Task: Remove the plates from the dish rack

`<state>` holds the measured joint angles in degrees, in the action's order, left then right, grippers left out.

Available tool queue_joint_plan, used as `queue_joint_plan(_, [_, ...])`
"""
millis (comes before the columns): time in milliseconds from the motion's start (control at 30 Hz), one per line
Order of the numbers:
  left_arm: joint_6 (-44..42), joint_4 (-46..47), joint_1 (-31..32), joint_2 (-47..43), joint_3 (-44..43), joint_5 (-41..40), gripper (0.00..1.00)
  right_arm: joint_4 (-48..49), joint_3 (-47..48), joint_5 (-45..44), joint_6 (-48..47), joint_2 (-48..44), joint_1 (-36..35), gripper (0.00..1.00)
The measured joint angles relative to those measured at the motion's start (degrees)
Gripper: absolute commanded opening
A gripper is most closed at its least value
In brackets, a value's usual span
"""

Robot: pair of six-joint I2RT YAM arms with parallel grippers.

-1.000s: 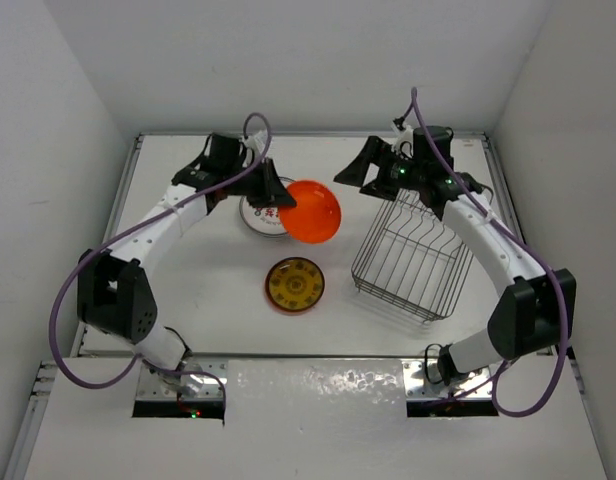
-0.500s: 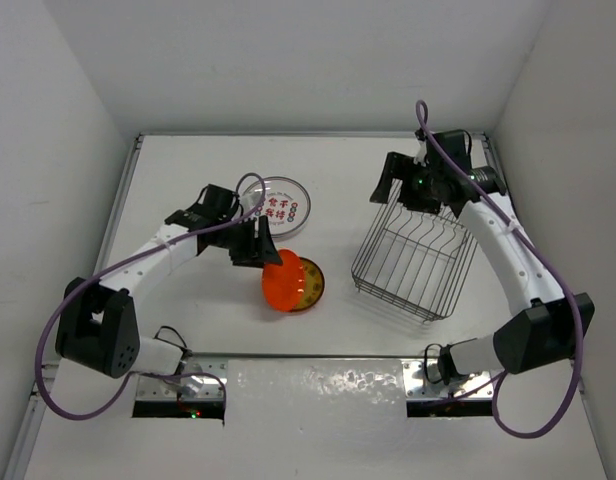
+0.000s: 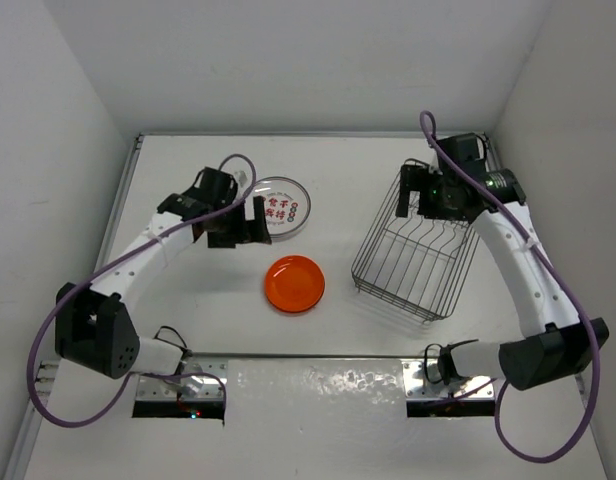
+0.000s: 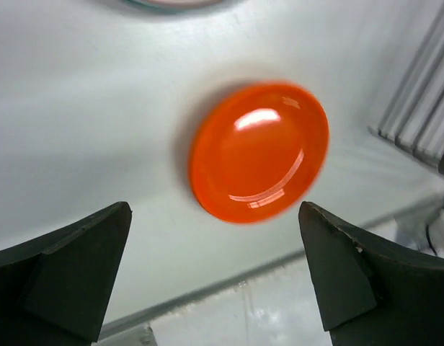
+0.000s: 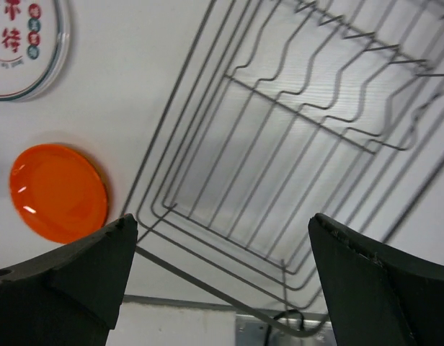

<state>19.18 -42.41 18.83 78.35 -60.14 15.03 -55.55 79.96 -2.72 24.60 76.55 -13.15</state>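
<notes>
One orange plate (image 3: 294, 284); one brown patterned plate under it; one white plate (image 3: 286, 205) with red characters; one dish rack (image 3: 413, 262).

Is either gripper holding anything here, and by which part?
Nothing is held. The left gripper hangs open, apart from the orange plate lying on the brown patterned plate; the right gripper hangs open above the dish rack.

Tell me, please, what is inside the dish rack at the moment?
Nothing sits inside the dish rack: only its own wire bars and dividers, with the white table visible through them. In the top view the right gripper covers part of the rack's far end.
</notes>
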Motion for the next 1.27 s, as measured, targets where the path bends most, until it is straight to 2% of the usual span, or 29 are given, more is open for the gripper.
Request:
queue_joint_plan(300, [2.4,-6.0,0.0,-3.2,-18.0,-30.0,1.0,-10.6,8.8,-16.3,-5.9,-9.0,0.0,0.99])
queue_joint_plan(533, [4.6,-9.6,-0.2,-10.2,-20.6,-45.3,1.0,-17.6,7.5,-23.9,-8.4,-17.9,0.0,0.99])
queue_joint_plan(900, [7.9,-12.2,-0.2,-26.9,-14.4,-55.1,1.0,-19.8,5.0,-23.7,-9.5,-26.8,0.0,0.99])
queue_joint_plan(1267, [9.0,-14.4,-0.2,-30.3,-11.1,-57.5,1.0,-20.0,5.0,-23.6,-9.9,-27.4,0.0,0.99])
